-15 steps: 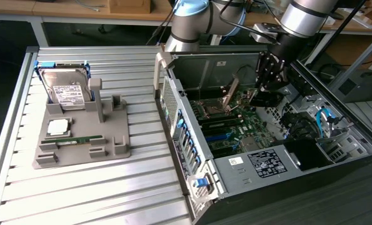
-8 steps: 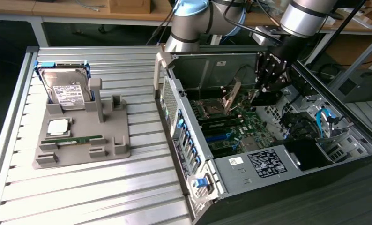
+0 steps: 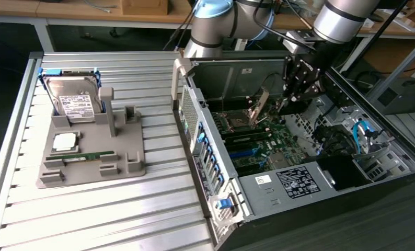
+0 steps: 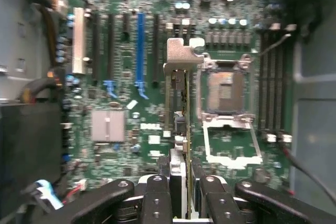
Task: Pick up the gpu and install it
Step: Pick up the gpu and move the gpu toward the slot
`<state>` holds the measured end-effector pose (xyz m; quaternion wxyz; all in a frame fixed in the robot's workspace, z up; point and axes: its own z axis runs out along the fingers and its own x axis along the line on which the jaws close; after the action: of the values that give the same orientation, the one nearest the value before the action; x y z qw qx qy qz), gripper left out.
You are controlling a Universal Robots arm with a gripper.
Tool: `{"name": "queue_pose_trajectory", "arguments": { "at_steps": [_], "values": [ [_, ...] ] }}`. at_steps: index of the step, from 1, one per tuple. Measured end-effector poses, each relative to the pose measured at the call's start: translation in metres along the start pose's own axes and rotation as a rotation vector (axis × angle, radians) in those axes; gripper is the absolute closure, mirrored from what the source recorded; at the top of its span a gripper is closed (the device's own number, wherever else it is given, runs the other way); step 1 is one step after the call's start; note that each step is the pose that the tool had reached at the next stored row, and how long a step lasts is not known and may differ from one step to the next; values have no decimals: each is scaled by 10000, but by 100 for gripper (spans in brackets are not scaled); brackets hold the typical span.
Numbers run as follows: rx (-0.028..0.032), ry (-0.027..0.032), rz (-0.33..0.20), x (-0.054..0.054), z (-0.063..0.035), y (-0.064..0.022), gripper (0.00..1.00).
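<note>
The gpu (image 3: 261,106) (image 4: 185,103) is hanging inside the open computer case (image 3: 193,104), seen edge-on in the wrist view with its metal end bracket (image 4: 181,53) pointing away from the camera. The gripper (image 3: 286,104) (image 4: 184,203) is pinching the card, its fingers (image 4: 157,203) pressing on both faces. The card is standing over the motherboard (image 3: 263,146) (image 4: 131,114), between the blue expansion slot (image 4: 140,45) and the CPU socket (image 4: 226,93); whether its lower edge is touching the board cannot be told. On the exterior view's left, well apart from the case, a gray fixture (image 3: 89,172) is resting on the slatted table (image 3: 124,209), carrying a hard drive (image 3: 75,99) standing upright and a memory stick (image 3: 82,155) lying flat.
</note>
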<state>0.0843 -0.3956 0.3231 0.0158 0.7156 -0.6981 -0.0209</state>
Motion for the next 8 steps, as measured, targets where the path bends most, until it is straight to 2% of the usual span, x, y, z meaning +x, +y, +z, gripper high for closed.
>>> {"name": "queue_pose_trajectory", "arguments": {
  "at_steps": [1, 2, 3, 4, 5, 6, 8],
  "values": [
    [6, -240, -13, 6, 0, 0, 73],
    [11, -449, -24, 12, 1, 0, 73],
    [15, -643, -33, 19, 1, 1, 73],
    [20, -809, -42, 25, 0, 1, 73],
    [22, -910, -46, 27, 0, 2, 73],
    [24, -940, -47, 27, 0, 2, 73],
    [23, -941, -49, 27, 0, 1, 73]
  ]
}}
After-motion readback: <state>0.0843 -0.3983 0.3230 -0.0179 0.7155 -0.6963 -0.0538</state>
